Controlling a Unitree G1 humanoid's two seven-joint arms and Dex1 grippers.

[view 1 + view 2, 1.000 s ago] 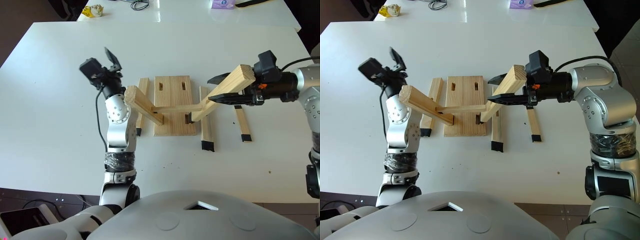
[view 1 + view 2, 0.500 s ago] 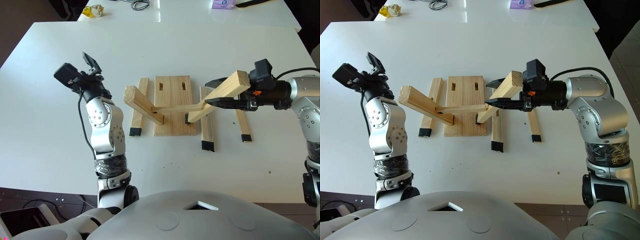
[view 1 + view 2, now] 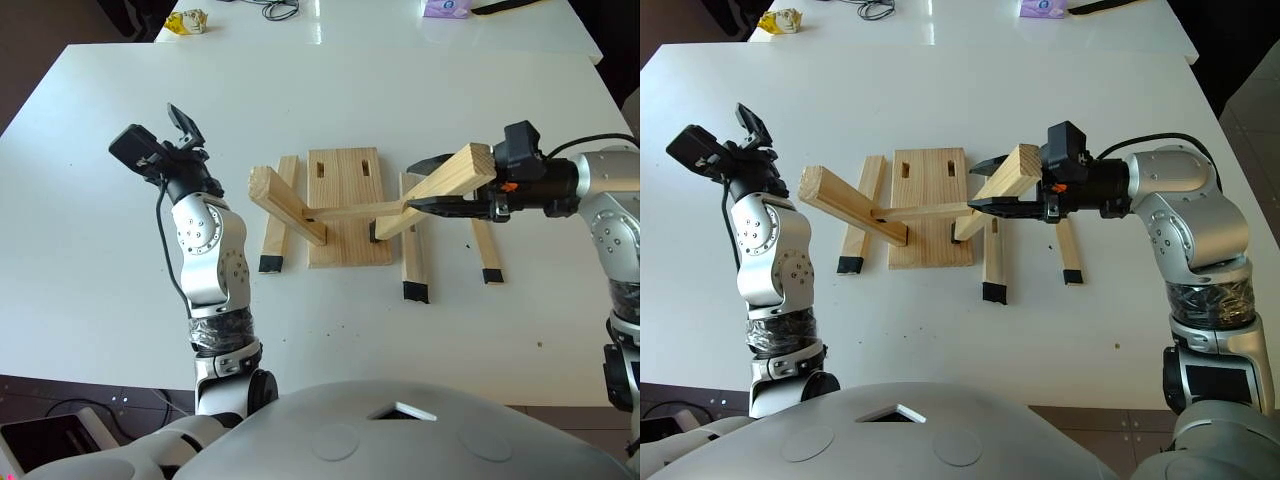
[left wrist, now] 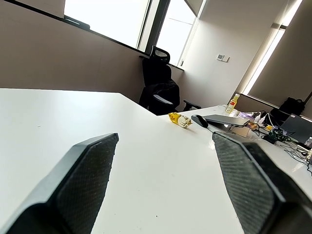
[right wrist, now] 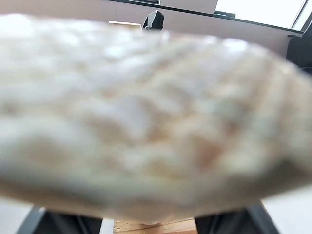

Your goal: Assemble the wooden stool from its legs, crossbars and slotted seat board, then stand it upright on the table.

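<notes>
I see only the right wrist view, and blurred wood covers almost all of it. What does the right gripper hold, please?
Observer: The right gripper is shut on a wooden leg.
Operator: Is this leg alone?
Observer: No. A crossbar joins it to a second leg, and the frame stands upright on the seat board.
Operator: Does the left gripper help?
Observer: No. The left gripper is open and empty.

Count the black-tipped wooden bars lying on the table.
3 black-tipped wooden bars: one left of the slotted wooden seat board, two right of it. The held wooden frame may hide more.
</notes>
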